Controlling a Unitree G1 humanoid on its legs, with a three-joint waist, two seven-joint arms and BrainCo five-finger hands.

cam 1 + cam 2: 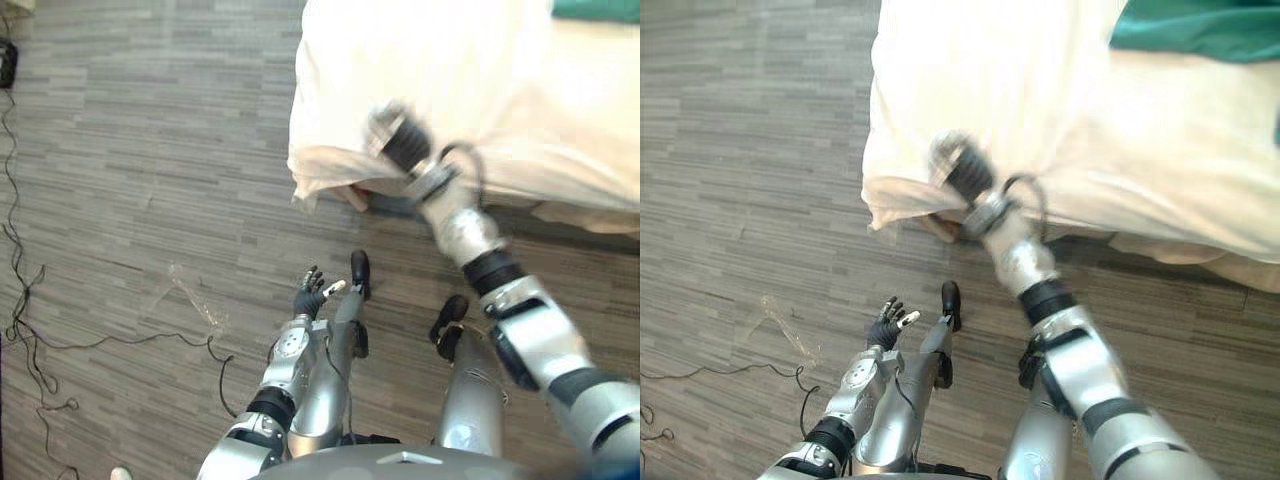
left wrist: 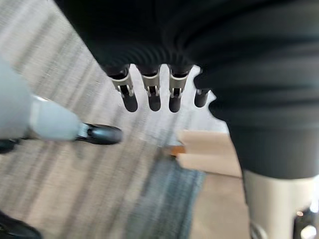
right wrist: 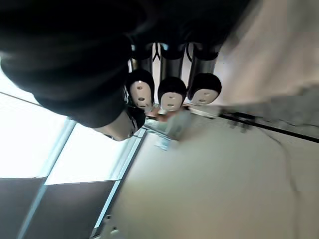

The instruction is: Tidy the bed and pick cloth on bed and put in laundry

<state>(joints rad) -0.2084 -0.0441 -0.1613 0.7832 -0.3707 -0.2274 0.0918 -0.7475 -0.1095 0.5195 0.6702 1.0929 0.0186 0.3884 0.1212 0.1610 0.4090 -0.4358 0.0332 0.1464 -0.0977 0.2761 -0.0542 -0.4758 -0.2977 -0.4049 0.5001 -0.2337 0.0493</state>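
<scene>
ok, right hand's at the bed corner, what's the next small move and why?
Probably lower the right hand onto the cream cover and grip its rumpled corner: the hand is at that corner, which sags unevenly. The green cloth lies farther off, beyond the hand, so it looks like a later reach. The left hand hangs open, low over the floor.

The right robot hand (image 3: 172, 97), fingers (image 3: 141, 94) curled, hangs beside pale bedding (image 3: 281, 55).
</scene>
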